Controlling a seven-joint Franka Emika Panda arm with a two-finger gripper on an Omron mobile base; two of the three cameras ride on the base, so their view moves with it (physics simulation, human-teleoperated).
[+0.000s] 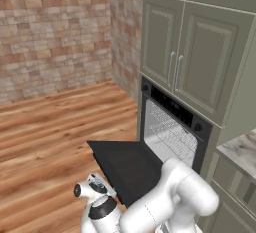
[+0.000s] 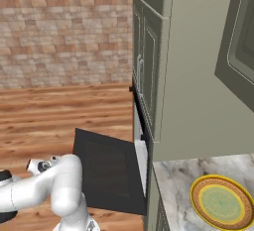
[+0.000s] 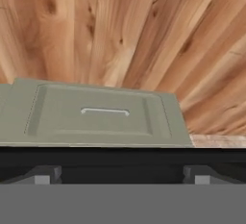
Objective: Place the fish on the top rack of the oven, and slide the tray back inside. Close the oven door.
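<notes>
The black oven (image 1: pixel 196 125) stands open in the grey-green cabinet wall. Its door (image 1: pixel 127 167) hangs down flat, also seen from the side as a dark panel (image 2: pixel 106 175). Inside, the silver wire top rack (image 1: pixel 172 134) sits within the pale cavity. The fish is out of view. My gripper (image 3: pixel 122 175) is open, its two fingertips (image 3: pixel 45 175) far apart with nothing between them. It hangs low at the near left of the open door and faces a grey-green panel with a metal handle (image 3: pixel 104 111), with a black band just before the tips.
A round yellow plate with an orange rim (image 2: pixel 221 202) lies on the marble counter (image 2: pixel 178 180) right of the oven. Tall grey-green cabinet doors (image 1: pixel 200 57) rise above the oven. Wood floor (image 1: pixel 55 127) stretches left to a brick wall (image 1: pixel 55 32).
</notes>
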